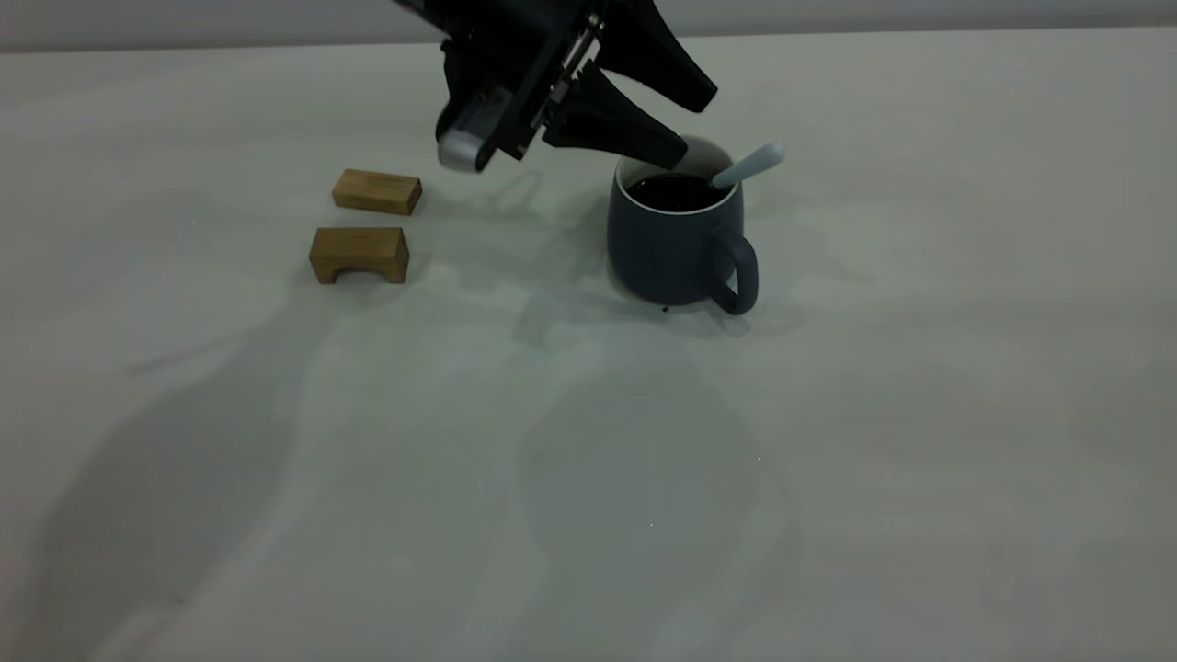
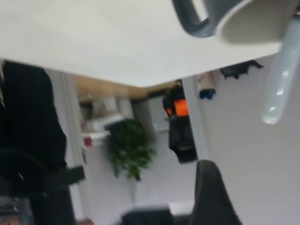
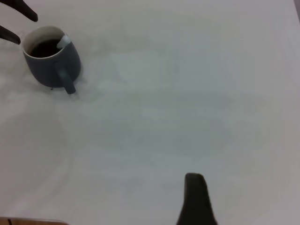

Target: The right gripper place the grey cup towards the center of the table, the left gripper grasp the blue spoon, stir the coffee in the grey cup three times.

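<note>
Left gripper (image 1: pixel 676 124) hangs spread and empty by the grey cup (image 1: pixel 676 244); blue spoon (image 1: pixel 747 165) looks light, slick, so pinch its pale handle

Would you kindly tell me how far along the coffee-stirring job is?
Done: the dark blue-grey cup stands mid-table with the pale blue spoon resting in its black coffee. In hand: nothing; the left gripper hovers open beside the rim. Stirs completed can't be judged. The right gripper is well clear.
</note>
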